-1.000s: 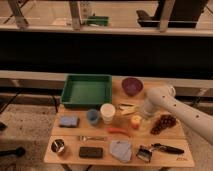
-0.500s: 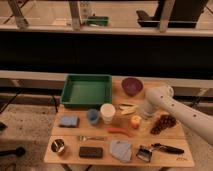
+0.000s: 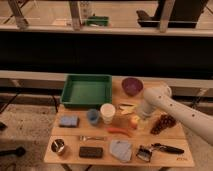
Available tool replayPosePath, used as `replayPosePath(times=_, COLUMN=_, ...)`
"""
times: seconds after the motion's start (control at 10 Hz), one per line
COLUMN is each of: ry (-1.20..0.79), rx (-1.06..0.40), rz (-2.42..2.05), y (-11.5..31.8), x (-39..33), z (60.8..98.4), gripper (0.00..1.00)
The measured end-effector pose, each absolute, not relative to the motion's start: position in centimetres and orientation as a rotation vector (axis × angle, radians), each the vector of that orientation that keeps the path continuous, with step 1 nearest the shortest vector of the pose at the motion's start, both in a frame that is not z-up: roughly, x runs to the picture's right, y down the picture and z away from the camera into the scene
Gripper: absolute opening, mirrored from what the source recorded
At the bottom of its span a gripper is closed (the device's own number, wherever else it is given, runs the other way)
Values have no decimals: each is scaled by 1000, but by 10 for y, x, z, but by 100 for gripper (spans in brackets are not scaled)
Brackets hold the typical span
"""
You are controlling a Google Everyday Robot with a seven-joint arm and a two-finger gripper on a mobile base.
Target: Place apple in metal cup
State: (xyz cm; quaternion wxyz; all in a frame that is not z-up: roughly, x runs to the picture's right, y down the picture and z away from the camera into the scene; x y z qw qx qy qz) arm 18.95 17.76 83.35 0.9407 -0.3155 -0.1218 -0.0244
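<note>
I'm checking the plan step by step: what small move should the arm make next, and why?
Probably ease the gripper down over the apple and grasp it. The gripper hangs close beside the apple, which lies on the table next to the white cup. The metal cup stands far off at the table's front left corner, so the pick comes first.

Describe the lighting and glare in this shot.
Camera view: dim, warm light; the wooden table is lit, the band behind it nearly black. The metal cup glints faintly. The gripper hangs at the apple, below the bright white arm.
</note>
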Motion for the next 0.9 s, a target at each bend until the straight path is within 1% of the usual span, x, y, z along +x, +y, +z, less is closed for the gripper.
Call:
replayPosePath(times=0.2, ry=-257, rx=-644, rz=-50, y=177, x=185, z=834, gripper=36)
replayPosePath(times=0.3, ry=-260, rx=-645, rz=-50, y=177, x=184, z=835, gripper=28)
replayPosePath(times=0.5, ry=-267, rx=-648, rz=-60, y=177, x=181, z=835, gripper=6)
replayPosePath(times=0.6, ry=-269, rx=-643, rz=-64, y=176, x=180, z=832, gripper=1)
replayPosePath(times=0.7, ry=-274, rx=-620, rz=-67, y=169, x=177, z=825, gripper=0)
replayPosePath(times=0.9, ry=-280, rx=-566, rz=-77, y=151, x=170, z=799, gripper=0)
